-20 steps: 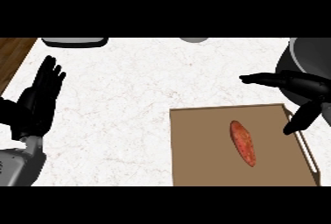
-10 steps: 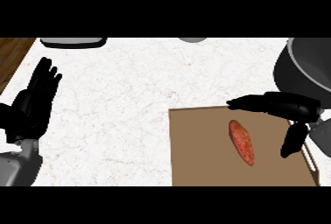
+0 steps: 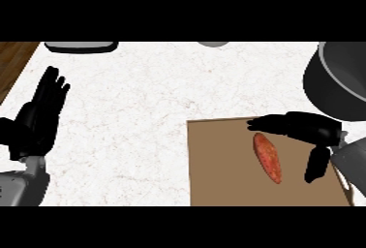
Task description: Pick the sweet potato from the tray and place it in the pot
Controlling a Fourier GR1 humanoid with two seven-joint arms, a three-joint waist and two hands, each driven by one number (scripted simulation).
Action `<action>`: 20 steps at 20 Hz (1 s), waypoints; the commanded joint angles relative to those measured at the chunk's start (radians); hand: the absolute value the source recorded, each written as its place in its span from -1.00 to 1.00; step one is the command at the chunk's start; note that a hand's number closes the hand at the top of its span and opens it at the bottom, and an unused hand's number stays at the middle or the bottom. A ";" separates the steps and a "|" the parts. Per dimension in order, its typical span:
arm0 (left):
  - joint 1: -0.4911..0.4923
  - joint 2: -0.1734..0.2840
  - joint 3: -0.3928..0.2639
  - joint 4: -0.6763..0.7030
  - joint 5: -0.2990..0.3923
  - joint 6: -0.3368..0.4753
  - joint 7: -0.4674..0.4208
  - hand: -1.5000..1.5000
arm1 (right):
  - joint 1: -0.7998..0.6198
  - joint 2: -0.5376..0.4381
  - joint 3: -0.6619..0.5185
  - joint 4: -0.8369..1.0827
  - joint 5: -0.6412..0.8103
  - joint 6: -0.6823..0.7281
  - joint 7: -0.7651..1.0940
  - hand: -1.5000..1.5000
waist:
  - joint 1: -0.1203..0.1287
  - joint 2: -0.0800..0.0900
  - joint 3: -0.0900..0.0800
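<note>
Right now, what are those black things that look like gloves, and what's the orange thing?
They are a robot's two hands, seen from its head looking down at a kitchen counter. The left hand rests open at the left edge. The right hand is open, spread above the orange thing, a sweet potato, not holding it. That lies on a brown tray. The big grey pot at the upper right is where it should go. Neither hand holds anything.

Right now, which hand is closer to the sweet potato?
Right. The right hand is open just above and beside the sweet potato on the tray; the left hand rests open far across the counter.
</note>
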 commanded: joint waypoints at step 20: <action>-0.042 -0.089 0.083 -0.016 -0.100 -0.069 0.091 0.00 | 0.026 0.239 -0.134 0.193 0.345 -0.017 -0.104 -1.00 | 0.002 0.001 0.000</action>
